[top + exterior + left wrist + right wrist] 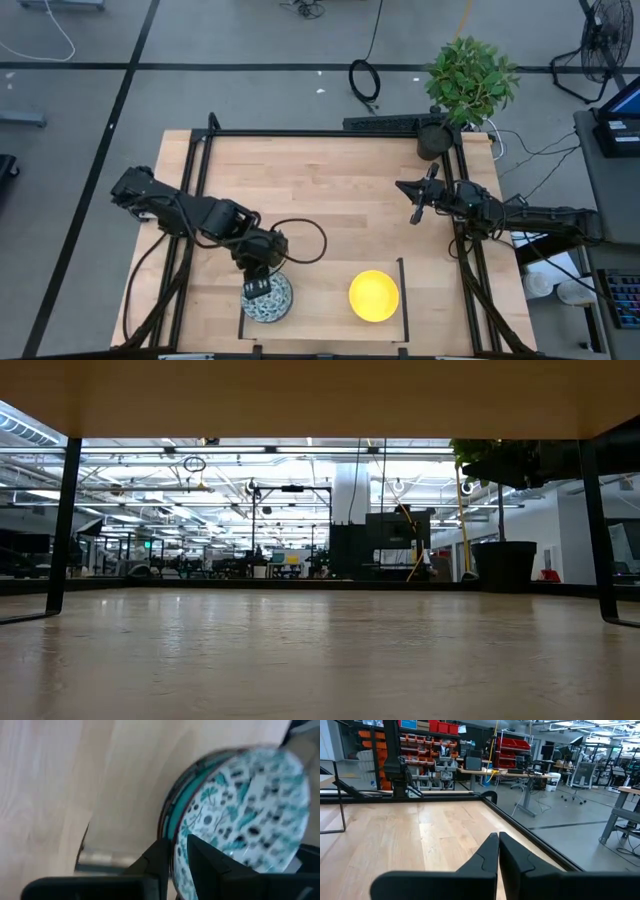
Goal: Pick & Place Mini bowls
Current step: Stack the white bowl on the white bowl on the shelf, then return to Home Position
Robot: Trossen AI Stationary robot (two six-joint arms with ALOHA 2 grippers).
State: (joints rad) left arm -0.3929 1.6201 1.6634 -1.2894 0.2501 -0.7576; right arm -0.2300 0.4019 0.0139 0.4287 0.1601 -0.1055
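The patterned bowl (268, 298) sits at the near edge of the surface (330, 200), toward its left corner, at the left end of a raised wooden shelf with dark legs. In the left wrist view its rim stands directly between the two dark fingers, one inside the bowl and one outside, so the left pincer (259, 287) is opening around that rim, on the left side of the bowl. Whether the bowl is resting or just clear of the wood cannot be told. Being round, the bowl has no long axis to align.

The yellow bowl (374, 295) lies at the right end of the same shelf, near the patterned bowl but apart from it, upright and untouched. No other mini bowls are visible.

Governing relation: the patterned bowl lies directly below the left pincer and on the left arm's side; the left arm is much the nearer. The release depends on the rim coming clear of the fingers.

The right pincer (417, 213) hangs clenched and empty near the far right corner, well apart from both bowls. A potted plant (466, 85) stands at that corner.
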